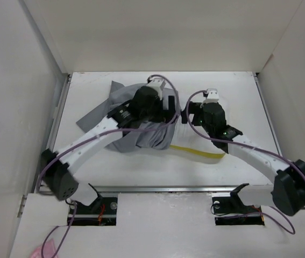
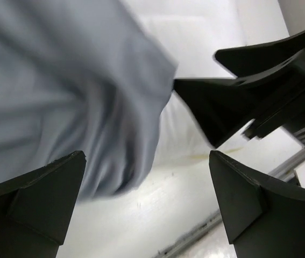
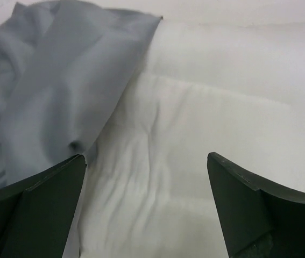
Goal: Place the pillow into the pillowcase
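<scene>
My right hand (image 3: 146,157) is wide open and holds nothing. Its fingers (image 3: 34,209) are over the pillow (image 3: 195,123), which lies directly under this hand, white and creased. To the left of the hand the pillowcase (image 3: 55,91) covers part of the pillow. Its grey edge runs slantwise from the far side down to the left finger, and I cannot tell if it touches the tip. To the right of the hand I see only white pillow.

My left hand (image 2: 147,161) is also wide open, with nothing clamped. The grey cloth hangs before its left finger, blurred, and the black fingers of the right hand are just beyond its right finger.

From above, the yellow trim (image 1: 198,151) lies on the near side of the right hand. Bare bench (image 1: 238,88) is open beyond this hand and to its right, up to the white walls (image 1: 292,80).
</scene>
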